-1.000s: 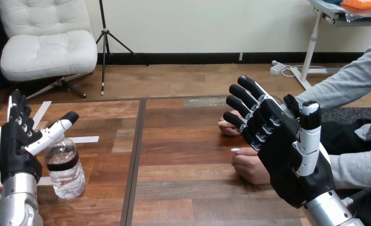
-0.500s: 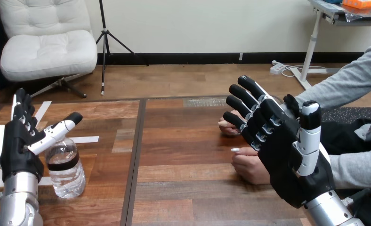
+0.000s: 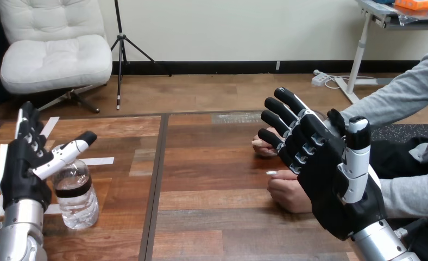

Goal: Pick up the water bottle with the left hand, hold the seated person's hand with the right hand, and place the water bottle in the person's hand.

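Note:
A clear water bottle (image 3: 76,198) with a dark label band stands upright on the wooden table (image 3: 212,163) at the near left. My left hand (image 3: 21,174) is open just left of it, fingers straight up and thumb stretched over the bottle's top, not closed on it. At the right my right hand (image 3: 331,179) is raised and open, fingers spread. Behind it the person's two hands rest on the table: a near hand (image 3: 285,190) and a farther hand (image 3: 263,145), partly hidden by my fingers. I cannot tell if my right hand touches them.
White tape strips (image 3: 95,161) lie on the table at the left, near the bottle. A dark seam (image 3: 156,179) runs front to back through the tabletop. The person's grey-sleeved arms (image 3: 402,98) come in from the right.
My left hand has edged slightly toward the bottle, its thumb now a bit farther over the bottle's top. The right hand and the person's hands have not moved.

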Robot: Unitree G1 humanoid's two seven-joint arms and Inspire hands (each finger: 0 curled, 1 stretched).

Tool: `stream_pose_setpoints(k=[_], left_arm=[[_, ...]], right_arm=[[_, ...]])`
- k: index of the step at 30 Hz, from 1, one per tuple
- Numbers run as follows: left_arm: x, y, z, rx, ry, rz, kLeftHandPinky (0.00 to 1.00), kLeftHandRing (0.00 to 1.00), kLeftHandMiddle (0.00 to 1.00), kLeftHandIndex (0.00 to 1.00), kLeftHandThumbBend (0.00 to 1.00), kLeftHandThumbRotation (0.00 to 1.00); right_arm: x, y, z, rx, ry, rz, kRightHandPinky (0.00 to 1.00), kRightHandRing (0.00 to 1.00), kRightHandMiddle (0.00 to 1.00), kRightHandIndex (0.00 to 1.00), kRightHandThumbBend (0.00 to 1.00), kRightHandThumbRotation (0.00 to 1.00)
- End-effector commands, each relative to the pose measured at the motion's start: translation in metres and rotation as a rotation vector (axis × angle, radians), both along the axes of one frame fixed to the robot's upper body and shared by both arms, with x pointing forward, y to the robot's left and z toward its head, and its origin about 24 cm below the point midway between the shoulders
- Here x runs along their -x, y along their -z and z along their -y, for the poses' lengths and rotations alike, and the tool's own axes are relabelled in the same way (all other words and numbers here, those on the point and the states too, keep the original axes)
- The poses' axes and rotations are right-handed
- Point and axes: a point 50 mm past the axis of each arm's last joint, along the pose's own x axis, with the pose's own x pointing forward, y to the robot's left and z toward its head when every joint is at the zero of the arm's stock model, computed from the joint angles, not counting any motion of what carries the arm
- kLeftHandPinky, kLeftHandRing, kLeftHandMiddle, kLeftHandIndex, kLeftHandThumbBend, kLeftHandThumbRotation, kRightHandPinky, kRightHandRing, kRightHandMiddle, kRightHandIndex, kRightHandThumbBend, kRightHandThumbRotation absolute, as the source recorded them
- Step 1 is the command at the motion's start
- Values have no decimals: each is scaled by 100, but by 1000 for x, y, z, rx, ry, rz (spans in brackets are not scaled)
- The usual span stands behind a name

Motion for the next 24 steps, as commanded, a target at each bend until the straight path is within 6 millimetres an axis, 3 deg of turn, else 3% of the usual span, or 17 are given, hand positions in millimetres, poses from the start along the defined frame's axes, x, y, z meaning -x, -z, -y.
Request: stream_pose_setpoints(k=[1,24], left_arm=[[-9,-19,-1,-37,50,61,100,100,100,100,100,7],[10,-13,6,-51,128,75,100,100,100,100,100,21]], right_arm=[[-4,-18,-2,-23,1,85,94,97,95,95,91,100],[-5,-18,-2,-24,8,83,94,96,95,95,90,100]])
